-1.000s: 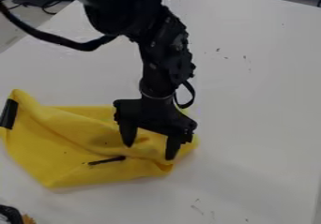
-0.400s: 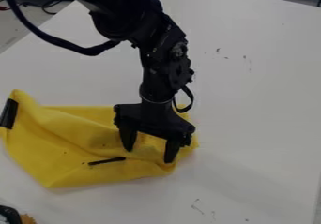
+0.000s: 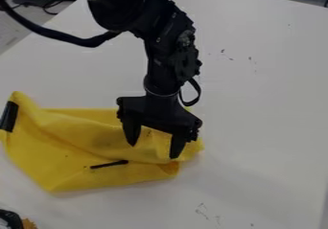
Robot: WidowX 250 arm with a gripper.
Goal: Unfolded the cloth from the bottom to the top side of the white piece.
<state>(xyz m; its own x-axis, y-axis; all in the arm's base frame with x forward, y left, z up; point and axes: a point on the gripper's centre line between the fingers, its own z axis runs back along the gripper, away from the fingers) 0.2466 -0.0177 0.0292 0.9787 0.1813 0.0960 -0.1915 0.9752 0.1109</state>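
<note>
Your gripper (image 3: 154,150) has shifted a little toward 12 o'clock since the last frame, with its fingers spread about as wide as before. The cloth (image 3: 76,149) lies at 8 o'clock on the tabletop (image 3: 263,127), its outline nearly unchanged; near the fingers, the folds at its 4 o'clock end have changed shape slightly. You have the gripper over the cloth's 3 o'clock part, fingers wide, with yellow showing between them; you can't tell whether they touch it. The black strip (image 3: 9,116) at the cloth's 10 o'clock corner and the short black mark (image 3: 109,164) on it stay put.
</note>
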